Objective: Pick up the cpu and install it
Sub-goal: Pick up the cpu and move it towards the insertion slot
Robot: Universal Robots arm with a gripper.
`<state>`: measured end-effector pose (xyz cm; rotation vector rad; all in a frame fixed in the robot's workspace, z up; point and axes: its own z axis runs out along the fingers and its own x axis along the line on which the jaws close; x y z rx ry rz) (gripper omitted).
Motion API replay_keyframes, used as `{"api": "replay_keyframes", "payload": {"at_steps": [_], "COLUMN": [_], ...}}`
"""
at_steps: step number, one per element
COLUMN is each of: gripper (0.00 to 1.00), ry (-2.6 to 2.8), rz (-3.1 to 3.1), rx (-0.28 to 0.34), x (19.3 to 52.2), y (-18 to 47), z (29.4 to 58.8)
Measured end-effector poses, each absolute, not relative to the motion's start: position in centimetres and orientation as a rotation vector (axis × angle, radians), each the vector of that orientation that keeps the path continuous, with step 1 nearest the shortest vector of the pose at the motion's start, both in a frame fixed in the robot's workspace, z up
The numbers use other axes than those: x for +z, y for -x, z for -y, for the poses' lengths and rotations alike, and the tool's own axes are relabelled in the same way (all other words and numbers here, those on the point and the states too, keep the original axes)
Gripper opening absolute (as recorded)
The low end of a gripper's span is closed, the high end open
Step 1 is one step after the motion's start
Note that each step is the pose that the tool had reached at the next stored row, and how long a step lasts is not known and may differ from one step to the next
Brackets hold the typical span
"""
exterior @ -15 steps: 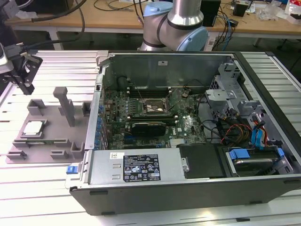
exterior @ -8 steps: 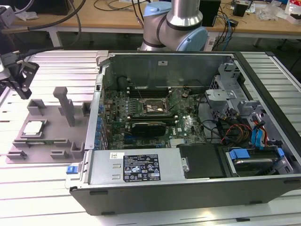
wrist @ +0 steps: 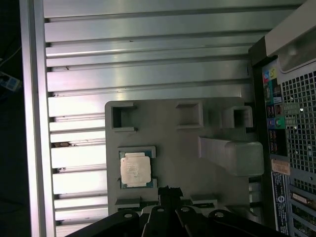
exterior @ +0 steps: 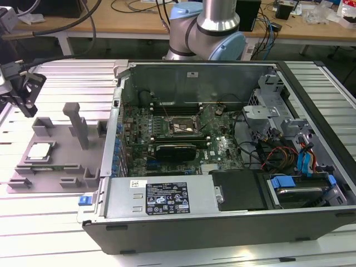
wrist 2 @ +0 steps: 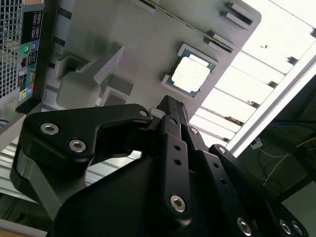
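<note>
One cpu (exterior: 40, 151) lies flat, metal top up, in grey fixture (exterior: 64, 153).

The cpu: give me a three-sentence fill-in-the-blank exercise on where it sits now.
The cpu lies on the grey fixture, ___ the computer case. In the exterior view, the fixture is on the case's ___ side. The gripper holds ___.
Missing words: outside; left; nothing.
</note>
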<state>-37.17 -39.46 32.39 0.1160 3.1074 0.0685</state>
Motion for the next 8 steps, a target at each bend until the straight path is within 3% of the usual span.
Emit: {"api": "replay_keyframes", "payload": {"at_steps": [8], "gripper": [0.11], "ry": [-0.116], "rz": [-3.107], "rx": [0.069], "x": [31.61], "y": [37.66], "z": [39.46]}}
